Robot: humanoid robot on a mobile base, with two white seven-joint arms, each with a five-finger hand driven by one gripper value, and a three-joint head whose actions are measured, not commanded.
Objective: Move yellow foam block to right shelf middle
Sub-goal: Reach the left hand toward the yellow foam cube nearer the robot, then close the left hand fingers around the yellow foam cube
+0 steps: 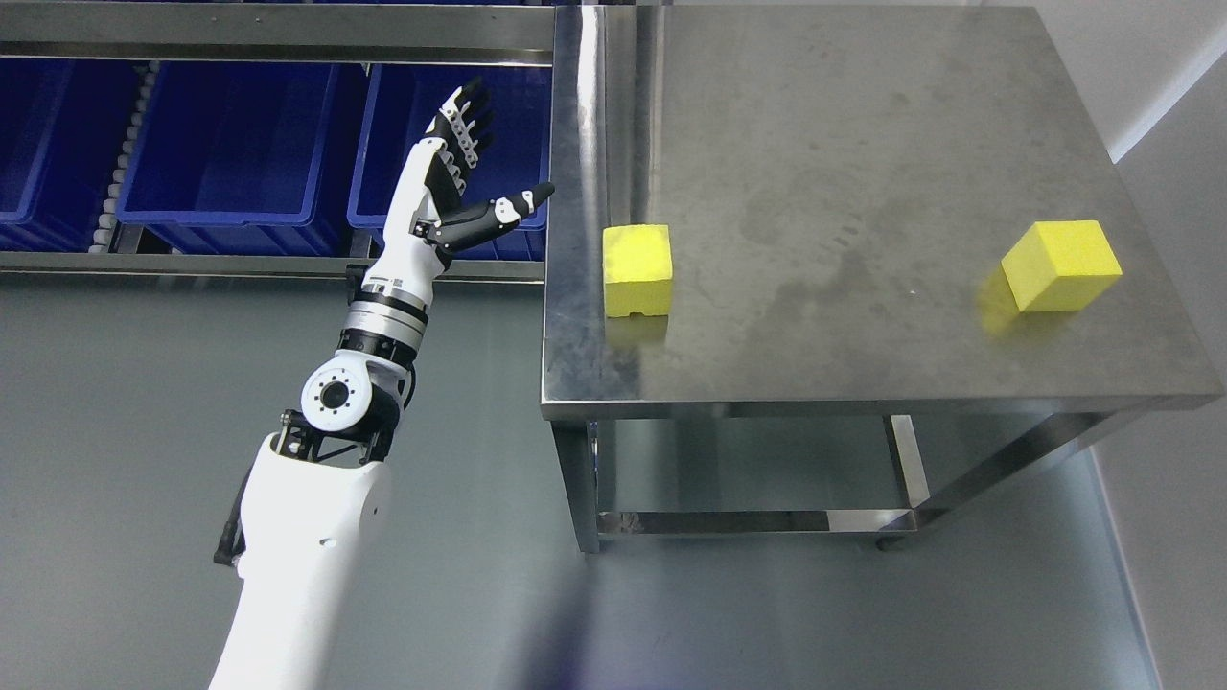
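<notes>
A yellow foam block (636, 269) sits on the steel table (844, 144) near its left edge. A second yellow foam block (1061, 264) sits near the table's right edge. My left hand (470, 163) is raised to the left of the table, off its edge, with fingers spread and thumb pointing toward the table. It holds nothing and is a short way left of the near block. The right arm is out of view.
A steel shelf rack (278, 38) at the back left holds blue plastic bins (230, 144). The table has a lower steel frame (757, 522). Grey floor lies below and to the left. A white wall stands at the right.
</notes>
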